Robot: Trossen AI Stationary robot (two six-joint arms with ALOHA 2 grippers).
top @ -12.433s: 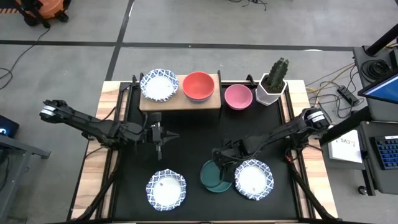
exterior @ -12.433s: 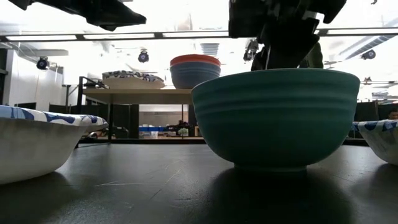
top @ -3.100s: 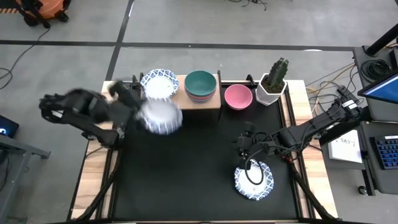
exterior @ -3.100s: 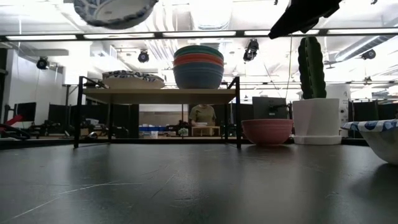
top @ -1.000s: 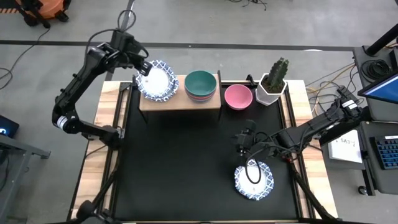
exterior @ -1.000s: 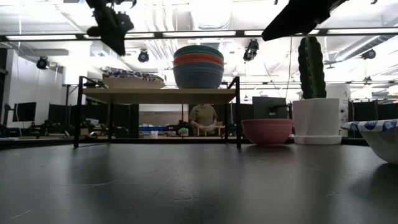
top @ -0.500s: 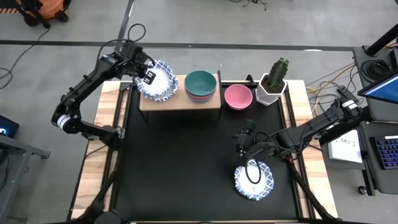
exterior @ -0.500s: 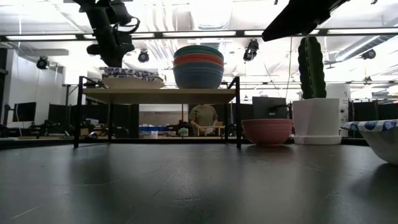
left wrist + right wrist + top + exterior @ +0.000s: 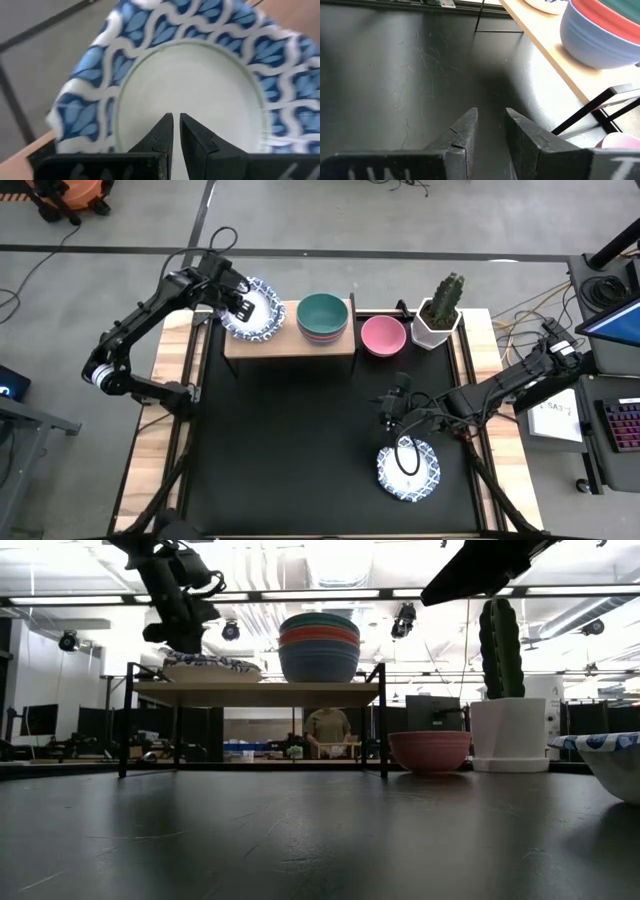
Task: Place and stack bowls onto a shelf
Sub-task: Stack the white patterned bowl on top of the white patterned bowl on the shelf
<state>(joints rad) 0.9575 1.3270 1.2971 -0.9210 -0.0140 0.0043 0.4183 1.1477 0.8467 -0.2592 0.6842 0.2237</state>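
Two or more white bowls with blue patterned rims (image 9: 258,310) are stacked on the left end of the light-wood shelf (image 9: 290,345). They also show in the low view (image 9: 212,667). My left gripper (image 9: 240,305) is shut, its tips over the top bowl's white inside (image 9: 200,85). A dark green bowl on a red and a grey-blue one (image 9: 323,318) stand at the shelf's right end. A pink bowl (image 9: 383,335) sits on the mat right of the shelf. One patterned bowl (image 9: 408,468) sits on the mat near right. My right gripper (image 9: 392,408) hovers just beyond it, slightly open and empty. My left gripper points down from above into the hollow of the top patterned bowl (image 9: 165,100), with its fingers (image 9: 161,131) almost together. I cannot tell whether the tips touch the bowl's inside. The bowl rests on the stack on the shelf.
A white pot with a cactus (image 9: 440,315) stands at the far right of the black mat (image 9: 300,440), next to the pink bowl. The shelf's right end (image 9: 350,315) is taken up by the plain stack. A person shows far behind the table in the low view (image 9: 326,730).
My left gripper has gone a little toward the table's near edge and right, and down, over the top bowl's hollow on the shelf. My right arm has kept still.
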